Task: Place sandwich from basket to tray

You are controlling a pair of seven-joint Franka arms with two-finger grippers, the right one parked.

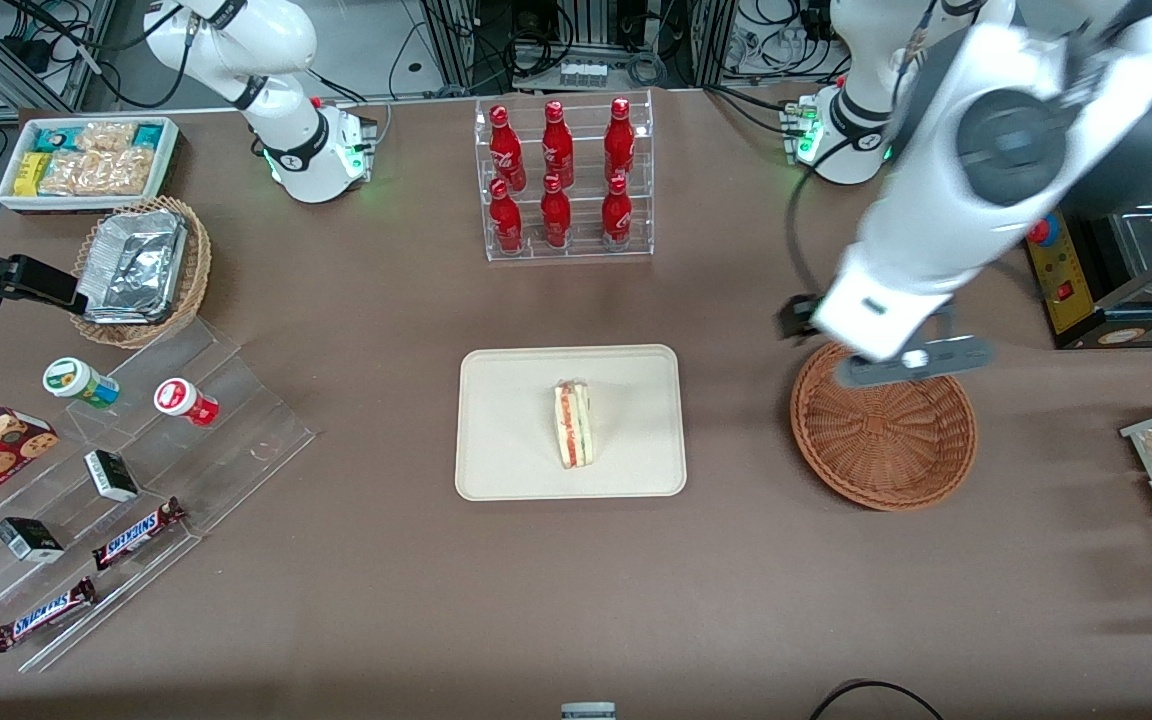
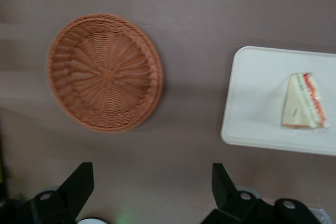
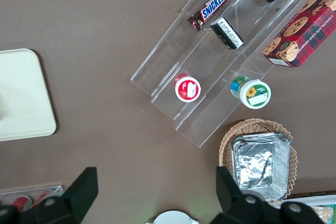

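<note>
The brown table (image 1: 386, 330) carries the work under a backdrop of cabling and machine frames. Take the tray (image 1: 506, 440) as your landmark: it lies flat near the table's middle, nearer the front camera than the bottle rack (image 1: 564, 180).

The sandwich (image 1: 573, 423) sits on the tray, roughly at its centre, well clear of the rim on every side. Its long axis runs from the rack side of the tray toward the front camera. The narrow tip points toward the camera; the broad end faces the rack. The red and green filling shows along the upper edge, so it appears to stand on a bread face or edge rather than lie flat.

The basket (image 1: 883, 430) stands well apart from the tray, toward the working arm's end of the table, and holds nothing.

The end effector (image 2: 152, 192) hangs above the table close to the basket, fingers spread wide, gripping nothing.

You may judge the placement complete. Remaining risks:
- the wedge toppling, since it looks to stand on a narrow footing;
- the arm clipping the basket rim if it drops low, shifting the basket.
</note>
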